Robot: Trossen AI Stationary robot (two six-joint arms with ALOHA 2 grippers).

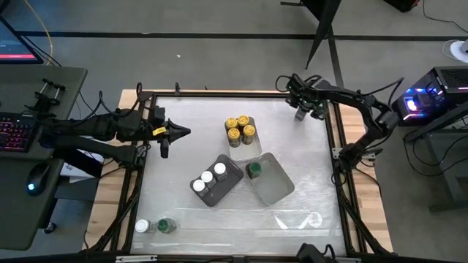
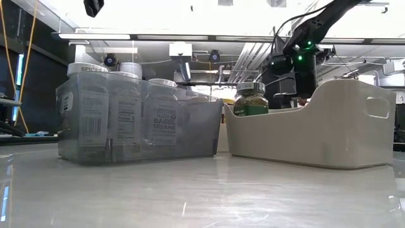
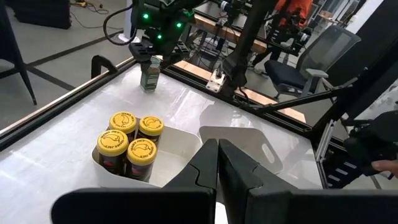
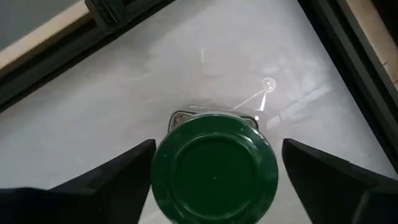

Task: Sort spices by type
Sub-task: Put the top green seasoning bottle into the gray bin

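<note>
Right gripper (image 1: 304, 111): far right corner of the worktop (image 1: 183, 109), spread either side of a green-lid jar (image 4: 214, 168); fingers clear of it on both sides, no grip yet.
Left gripper (image 1: 175, 132): parked over the left side of the worktop, fingers pressed together, holding nothing.
Yellow-lid jars (image 1: 240, 129): four packed in the white tray (image 3: 186, 142) near the centre.
White-lid jars (image 1: 208, 179): three in the dark grey tray (image 1: 228, 183).
Green-lid jar in tray (image 1: 253, 170): alone in the light grey tray (image 1: 278, 186).
Loose jars: one white-lid (image 1: 142, 226) and one green-lid (image 1: 167, 226) at the near left edge, side by side.
Step (my read): right arm about to pinch the corner jar for the green tray.
Risk: jar sits close to the frame rail (image 1: 333, 117); an off-centre close could tip it or push it into the rail.
Risk 2: shallow hold on the lid could slip in transit.
Text: low view reads "SPICE" on a lid rim and "BAGEL SESAME" on a jar label (image 2: 162, 121); the rest is illegible.
</note>
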